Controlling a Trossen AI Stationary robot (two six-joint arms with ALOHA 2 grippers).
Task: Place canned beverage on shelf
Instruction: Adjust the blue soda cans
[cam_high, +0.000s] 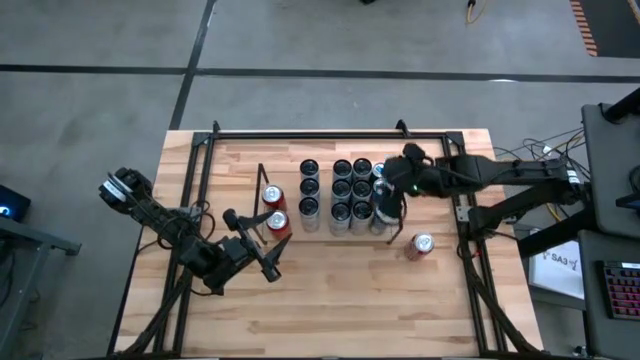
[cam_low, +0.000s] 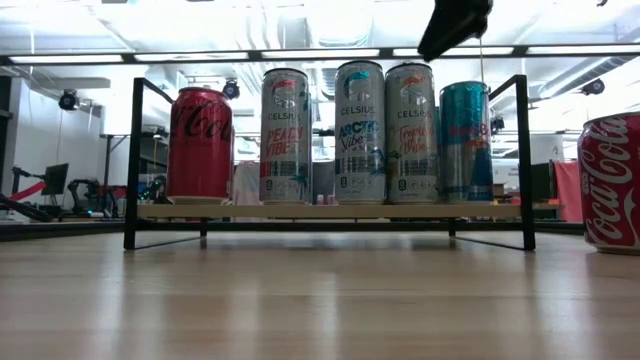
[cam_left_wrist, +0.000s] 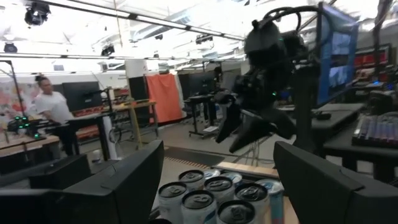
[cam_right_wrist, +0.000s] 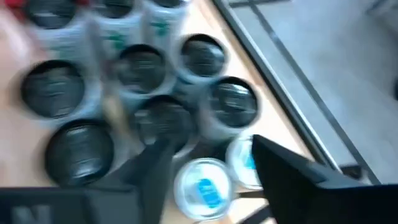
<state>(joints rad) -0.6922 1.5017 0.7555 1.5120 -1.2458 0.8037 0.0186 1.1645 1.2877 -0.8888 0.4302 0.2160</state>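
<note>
right gripper (cam_high: 388, 212): above blue-topped can (cam_right_wrist: 205, 188) at shelf (cam_low: 330, 211) end, fingers parted, holding nothing. left gripper (cam_high: 258, 245): open, empty, near coca-cola cans (cam_high: 274, 208). loose coca-cola can (cam_high: 419, 246) on counter (cam_high: 340, 290).

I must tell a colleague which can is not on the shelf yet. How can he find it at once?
Start from the shelf, the low black wire rack on the table's far half. Past its right end, a red cola can stands upright on the bare wood. Every other can stands upright on the shelf.

Wood table (cam_high: 330, 300): wire shelf (cam_low: 330, 211) w/ cans (cam_high: 341, 190); lone red can (cam_high: 419, 246) just beside it.
</note>
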